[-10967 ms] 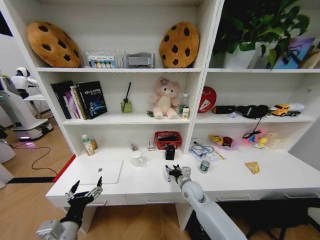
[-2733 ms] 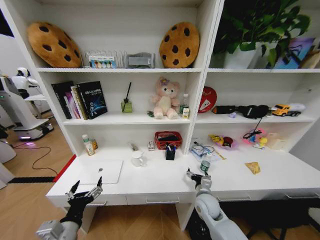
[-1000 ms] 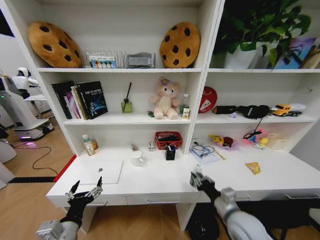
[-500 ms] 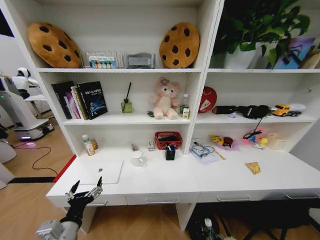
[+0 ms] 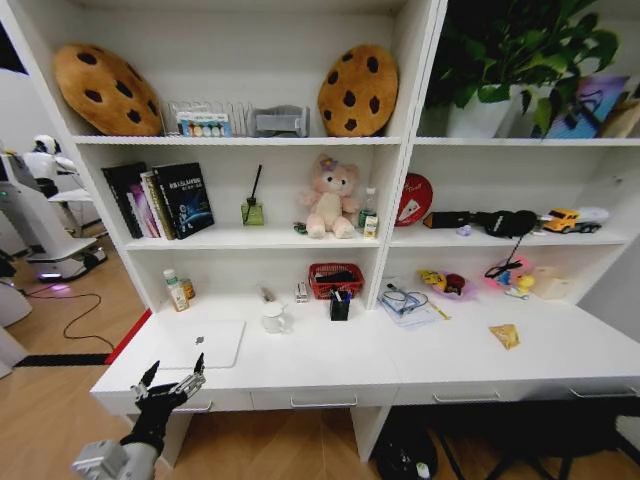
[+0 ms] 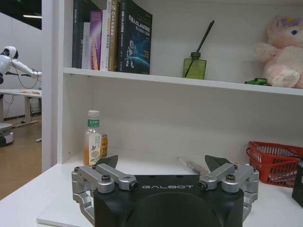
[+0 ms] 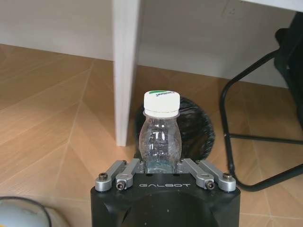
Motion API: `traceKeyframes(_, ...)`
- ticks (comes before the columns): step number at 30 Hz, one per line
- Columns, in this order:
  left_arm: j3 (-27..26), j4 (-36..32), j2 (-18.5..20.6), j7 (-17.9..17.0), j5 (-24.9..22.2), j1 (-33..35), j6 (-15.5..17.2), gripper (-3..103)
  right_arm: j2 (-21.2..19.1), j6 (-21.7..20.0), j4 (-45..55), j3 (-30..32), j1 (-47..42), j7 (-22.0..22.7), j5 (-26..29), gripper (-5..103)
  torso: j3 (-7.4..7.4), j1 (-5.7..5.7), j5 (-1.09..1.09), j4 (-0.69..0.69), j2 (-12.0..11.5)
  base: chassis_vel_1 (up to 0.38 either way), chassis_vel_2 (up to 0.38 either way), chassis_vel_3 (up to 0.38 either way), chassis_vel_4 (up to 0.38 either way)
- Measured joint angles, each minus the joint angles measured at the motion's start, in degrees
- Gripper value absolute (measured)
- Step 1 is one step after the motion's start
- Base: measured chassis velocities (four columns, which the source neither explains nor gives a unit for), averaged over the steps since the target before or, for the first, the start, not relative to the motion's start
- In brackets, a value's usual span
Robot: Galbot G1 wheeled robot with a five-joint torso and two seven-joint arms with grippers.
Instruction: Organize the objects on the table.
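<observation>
Below the table (image 5: 330,372), bottle (image 7: 161,137) clamped between right gripper (image 7: 163,171) fingers

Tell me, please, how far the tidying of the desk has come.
Done: the bottle is off the desk. In hand: the right gripper is shut on it, low over a dark round container on the floor. Left: the laptop, white mug and yellow packet lie on the desk; the left gripper waits open at its front edge.
</observation>
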Motion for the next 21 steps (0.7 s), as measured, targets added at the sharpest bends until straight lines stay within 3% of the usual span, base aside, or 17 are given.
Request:
traceKeyframes(10, 0.00, 0.00, 0.00, 0.00, 0.00, 0.00, 0.00, 100, 0.08, 2.08, -4.43, -0.09, 3.25, -0.90, -2.14, 25, 0.01, 0.02, 0.00, -0.03, -0.01, -0.191, -0.189, 0.177, 0.189)
traceKeyframes(12, 0.00, 0.00, 0.00, 0.00, 0.00, -0.01, 0.00, 100, 0.94, 3.18, -7.44, -0.42, 5.84, -3.50, -4.54, 25, 0.00, -0.01, -0.03, -0.03, 0.00, -0.253, -0.225, 0.236, 0.237)
traceKeyframes(14, 0.02, 0.00, 0.00, 0.06, 0.00, -0.01, 0.00, 100, 2.65, 6.72, -13.67, -0.96, 11.07, -8.72, -8.68, 25, 0.01, 0.02, 0.05, -0.02, -0.01, -0.173, -0.196, 0.129, 0.169)
traceKeyframes(15, 0.02, 0.00, 0.00, 0.06, 0.00, -0.01, 0.00, 100, 2.65, 6.72, -13.67, -0.96, 11.07, -8.72, -8.68, 25, 0.01, 0.02, 0.05, -0.02, -0.01, -0.151, -0.184, 0.129, 0.116)
traceKeyframes(17, 0.01, 0.00, -0.01, 0.03, 0.00, 0.00, 0.00, 100, 5.08, 12.83, -22.27, -1.24, 16.84, -12.66, -13.78, 25, 0.00, -0.01, 0.01, 0.02, 0.00, -0.078, -0.115, 0.081, 0.089)
traceKeyframes(18, 0.01, 0.00, -0.01, 0.03, 0.00, 0.00, 0.00, 100, 5.08, 12.83, -22.27, -1.24, 16.84, -12.66, -13.78, 25, 0.00, -0.01, 0.01, 0.02, 0.00, -0.004, -0.115, 0.053, 0.062)
traceKeyframes(19, 0.02, -0.01, -0.01, 0.06, 0.00, 0.00, 0.00, 100, 6.84, 17.69, -28.52, -1.13, 20.56, -13.55, -17.73, 25, 0.01, 0.01, 0.02, -0.03, -0.01, -0.049, -0.035, 0.053, -0.006)
traceKeyframes(20, 0.02, -0.01, -0.01, 0.06, 0.00, 0.00, 0.00, 100, 6.84, 17.69, -28.52, -1.13, 20.56, -13.55, -17.73, 25, 0.01, 0.01, 0.02, -0.03, -0.01, -0.049, -0.035, 0.053, -0.006)
traceKeyframes(21, 0.01, -0.01, -0.01, 0.09, 0.00, -0.01, 0.00, 100, 8.59, 23.68, -33.94, -0.69, 24.06, -12.61, -21.74, 25, 0.02, 0.01, 0.04, -0.04, -0.01, 0.000, 0.000, 0.000, 0.000)
